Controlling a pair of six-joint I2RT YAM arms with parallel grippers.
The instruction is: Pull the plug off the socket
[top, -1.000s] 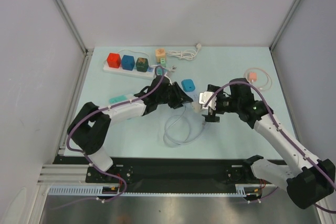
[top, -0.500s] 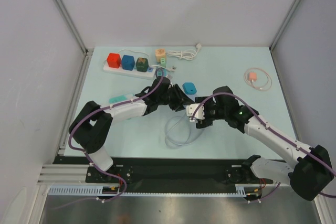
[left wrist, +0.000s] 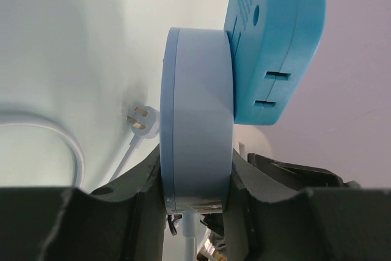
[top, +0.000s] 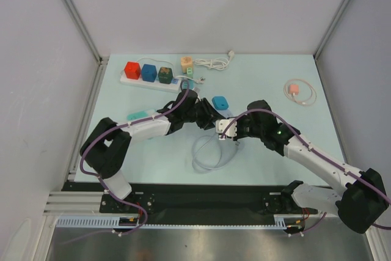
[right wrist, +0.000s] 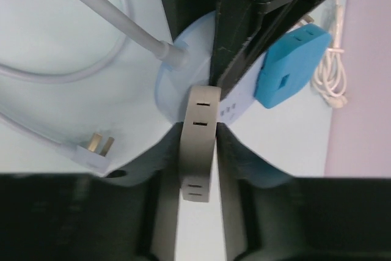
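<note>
Right gripper (top: 224,131): jaws drawn in from wide open a second ago, now pinching the grey plug (right wrist: 200,120) on both flat sides. Plug not yet out, seated in the round socket (left wrist: 198,108). Left gripper (top: 206,114): clamped on the socket's rim, unchanged. My reading: grip made, pull can begin. No bins or trays. The socket also carries a blue plug (left wrist: 275,41). Far power strip (top: 124,79) holds three coloured plugs (top: 148,71).

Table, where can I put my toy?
Bare: between the coiled white cord and the pink charger; also between the cable loop and the right arm. Crowded: the middle, where the left end effector and right end effector meet.
</note>
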